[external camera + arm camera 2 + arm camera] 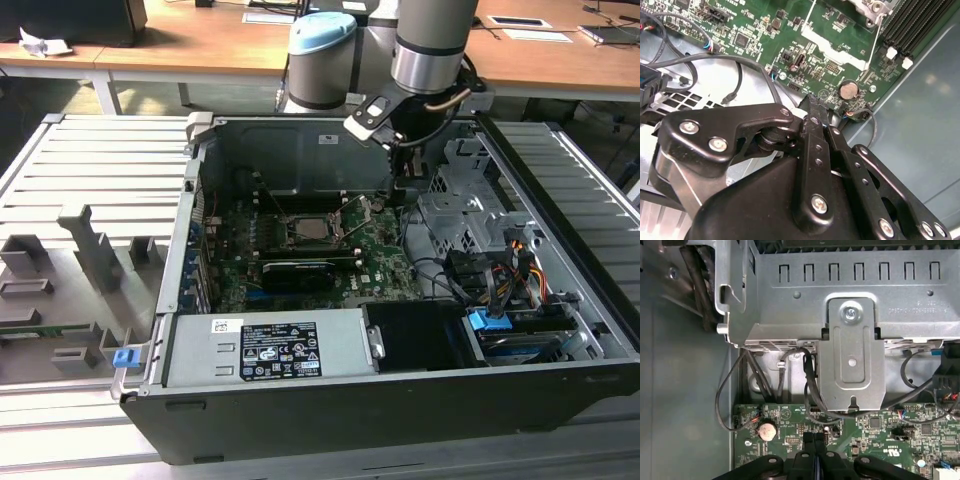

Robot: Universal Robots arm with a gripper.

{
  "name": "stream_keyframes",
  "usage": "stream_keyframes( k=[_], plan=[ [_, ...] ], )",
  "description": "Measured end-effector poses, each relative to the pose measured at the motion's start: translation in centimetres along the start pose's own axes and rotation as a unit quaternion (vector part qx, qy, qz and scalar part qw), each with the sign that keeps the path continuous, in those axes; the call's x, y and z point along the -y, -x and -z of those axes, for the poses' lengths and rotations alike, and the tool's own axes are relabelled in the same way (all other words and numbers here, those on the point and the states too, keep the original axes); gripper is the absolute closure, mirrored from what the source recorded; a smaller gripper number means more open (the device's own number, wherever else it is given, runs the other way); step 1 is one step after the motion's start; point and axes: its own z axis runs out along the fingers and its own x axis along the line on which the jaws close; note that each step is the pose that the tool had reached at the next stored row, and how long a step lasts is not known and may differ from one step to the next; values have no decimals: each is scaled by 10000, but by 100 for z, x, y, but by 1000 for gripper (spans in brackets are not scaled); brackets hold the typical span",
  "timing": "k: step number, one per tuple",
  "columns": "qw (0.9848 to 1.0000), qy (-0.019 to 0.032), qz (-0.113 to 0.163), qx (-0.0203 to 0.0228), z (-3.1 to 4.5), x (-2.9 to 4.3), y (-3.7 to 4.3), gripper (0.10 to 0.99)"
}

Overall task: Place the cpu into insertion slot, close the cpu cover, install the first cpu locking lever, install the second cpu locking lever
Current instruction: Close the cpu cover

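In the exterior view the insertion slot (308, 229) sits mid-board on the green motherboard (375, 262). A pale grey square, the cpu (309, 227), shows in its centre, with the silver cpu cover (290, 216) framing it. Thin wire levers (352, 214) angle up beside the socket. My gripper (400, 180) hangs to the exterior view's right of the socket, near the case's back wall. In both wrist views its black fingers (812, 102) (814, 439) are pressed together with nothing between them, just above the board edge by a coin battery (848, 90) (766, 430).
A long black card (298, 271) lies in front of the socket. A grey power supply (270, 350) fills the case front. A metal drive cage (470, 215) (850, 340) and loose cables (450, 275) crowd the exterior view's right. Memory slots (912, 30) run nearby.
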Motion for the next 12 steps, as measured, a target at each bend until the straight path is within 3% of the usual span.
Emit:
stream_keyframes(
  k=[6,12],
  plan=[
    [10000,0,-1,0,-38,-28,1,980],
    [10000,0,-1,0,-95,30,2,980]
  ],
)
